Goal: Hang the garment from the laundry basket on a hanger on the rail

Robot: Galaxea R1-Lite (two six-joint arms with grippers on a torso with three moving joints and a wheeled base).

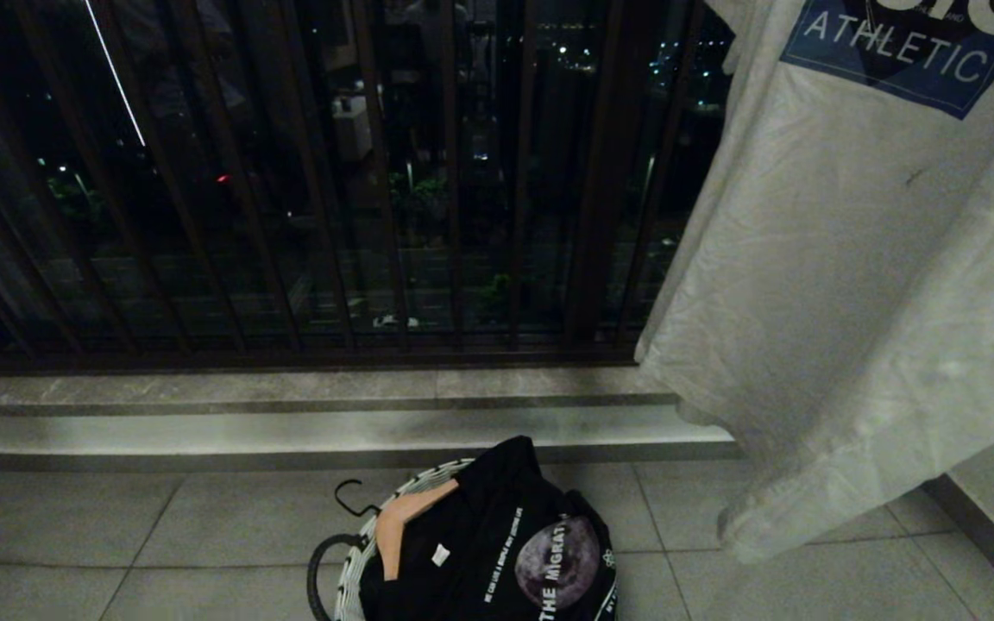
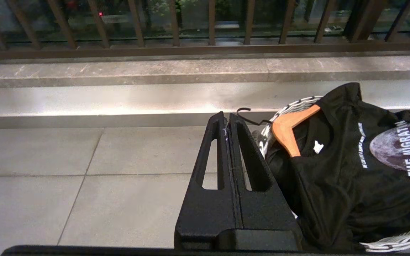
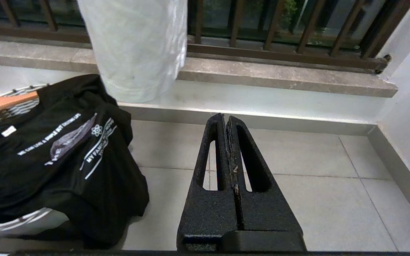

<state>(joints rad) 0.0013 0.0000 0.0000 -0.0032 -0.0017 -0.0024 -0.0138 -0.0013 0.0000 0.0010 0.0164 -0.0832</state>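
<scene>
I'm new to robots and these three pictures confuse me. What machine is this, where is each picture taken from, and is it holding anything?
It is a wheeled robot with two arms. The wide picture comes from its head camera; the other two come from cameras on its wrists. The black wedges are its grippers: the left gripper and the right gripper, both shut and holding nothing. On the tiled floor stands a laundry basket holding a black T-shirt on a wooden hanger. A white T-shirt hangs to the right, before the dark railing.
</scene>
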